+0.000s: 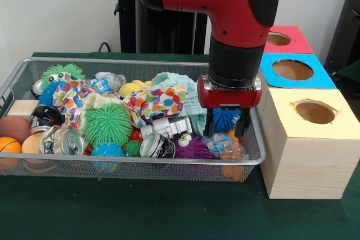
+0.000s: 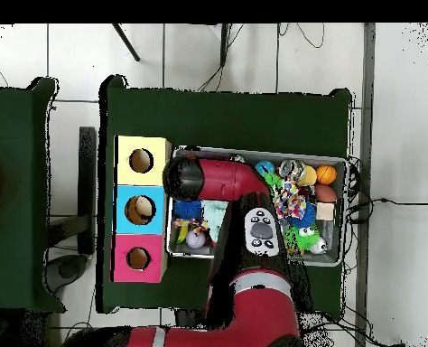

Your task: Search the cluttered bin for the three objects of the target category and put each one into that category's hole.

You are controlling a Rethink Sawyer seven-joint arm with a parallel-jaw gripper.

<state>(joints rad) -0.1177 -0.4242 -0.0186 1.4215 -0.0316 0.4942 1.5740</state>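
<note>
One bin [image 1: 22,71] of wire mesh is seen on the green table [image 1: 140,212], beside three wooden boxes [image 1: 306,155], each with one round hole. The claw [image 1: 226,128] is lowered into the bin's end nearest the boxes, its fingers spread in front of a blue spiky ball [image 1: 225,118]. Several drink cans [image 1: 68,141] are counted among the clutter.

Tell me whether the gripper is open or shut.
Open. In the front view the gripper hangs inside the bin, its two dark fingers standing apart with a blue spiky ball showing between them.
</note>
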